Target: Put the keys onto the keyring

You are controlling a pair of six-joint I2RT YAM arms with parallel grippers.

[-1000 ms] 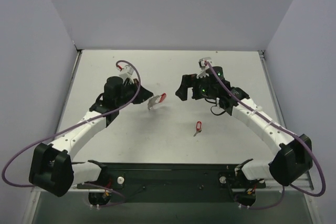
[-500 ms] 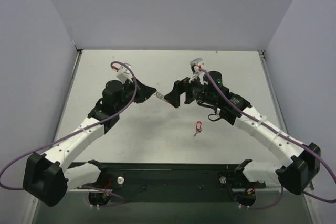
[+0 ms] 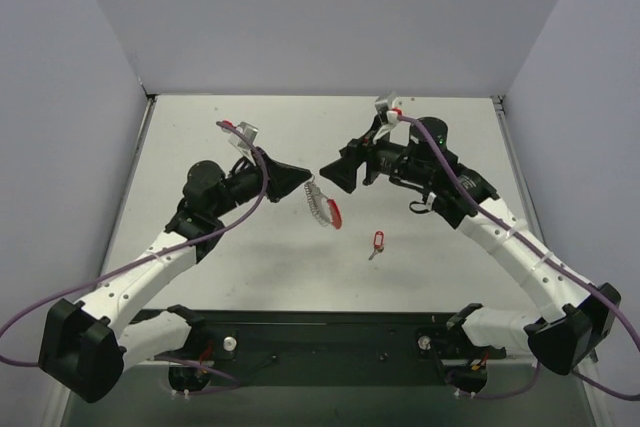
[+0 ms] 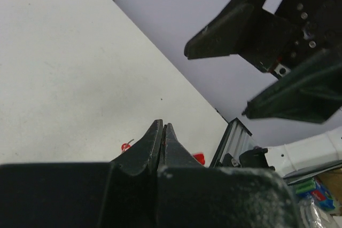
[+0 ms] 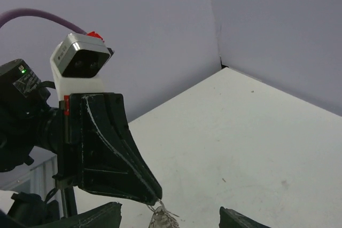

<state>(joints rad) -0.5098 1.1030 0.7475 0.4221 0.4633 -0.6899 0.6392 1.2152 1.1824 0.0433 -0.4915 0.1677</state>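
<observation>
The keyring [image 3: 321, 205], a silver wire coil with a red part, hangs from the tip of my left gripper [image 3: 305, 180], which is shut on its loop. My right gripper [image 3: 328, 173] faces it tip to tip, open, holding nothing. In the right wrist view the left gripper's fingers [image 5: 115, 156] come to a point over the keyring's silver coil [image 5: 161, 218], which sits between my right gripper's [image 5: 168, 220] spread fingers. The left wrist view shows the left gripper [image 4: 163, 127] pressed shut. The key with the red tag [image 3: 377, 242] lies alone on the table, below the right gripper.
The white table [image 3: 250, 267] is walled by grey panels at the back and on both sides. A black base rail [image 3: 320, 332] runs along its near edge. Purple cables [image 3: 250, 162] loop over both wrists.
The left gripper has swung the keyring toward the centre, and it now hangs lower from the tip. The right gripper came in to meet it and its fingers have narrowed somewhat.
</observation>
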